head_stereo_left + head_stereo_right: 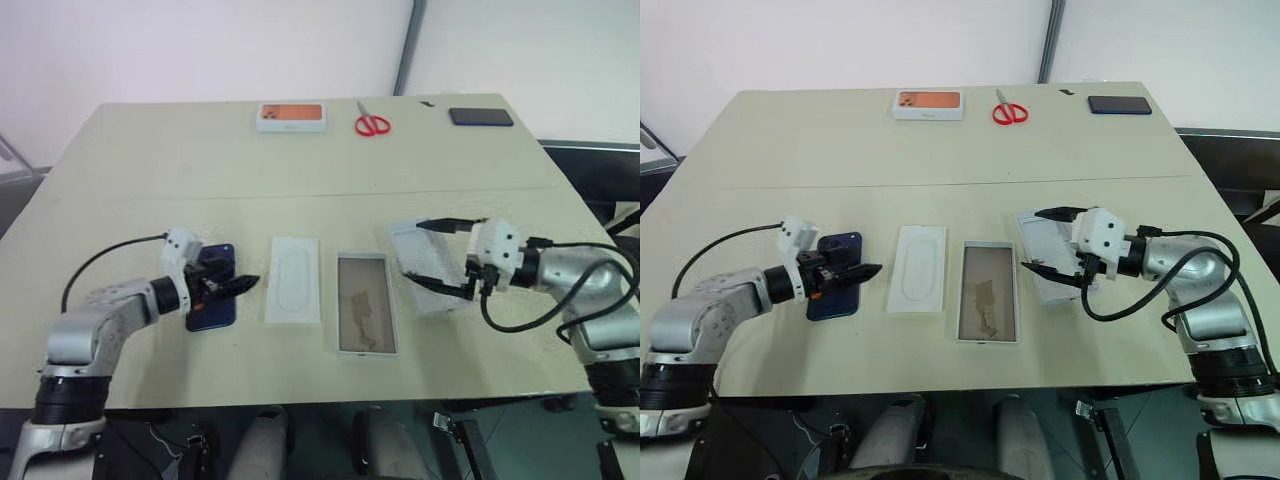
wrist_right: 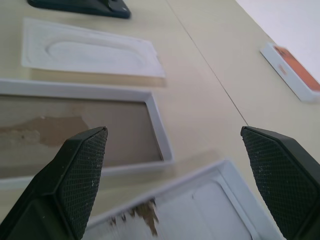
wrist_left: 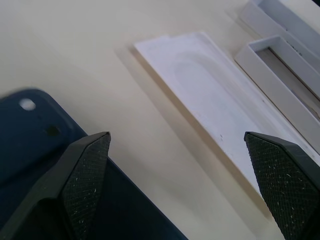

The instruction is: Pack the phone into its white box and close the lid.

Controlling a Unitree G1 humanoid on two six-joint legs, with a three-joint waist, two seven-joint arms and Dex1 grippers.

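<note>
The phone (image 1: 836, 288) lies flat on the desk (image 1: 960, 140), back up, at the robot's left, partly under the left gripper (image 1: 862, 271), whose jaws stand released and empty just above its right long edge. To its right lies a flat white insert (image 1: 917, 268) with an oval recess. Next comes a shallow white-rimmed tray with a brown floor (image 1: 989, 291), which I take to be the white box. Furthest right is a hollow white piece (image 1: 1040, 250), probably the lid lying inside-up. The right gripper (image 1: 1050, 241) hovers over it, jaws wide, grasping nothing.

Handling judgement: the phone is stiff, thin, and glossy, so slippery and prone to scratching. Lying flat, it offers little to pinch from above. Hold should be taken across the long edges near mid-length, clear of the camera cluster. The cardboard parts look light and likely to slide when nudged.
</note>
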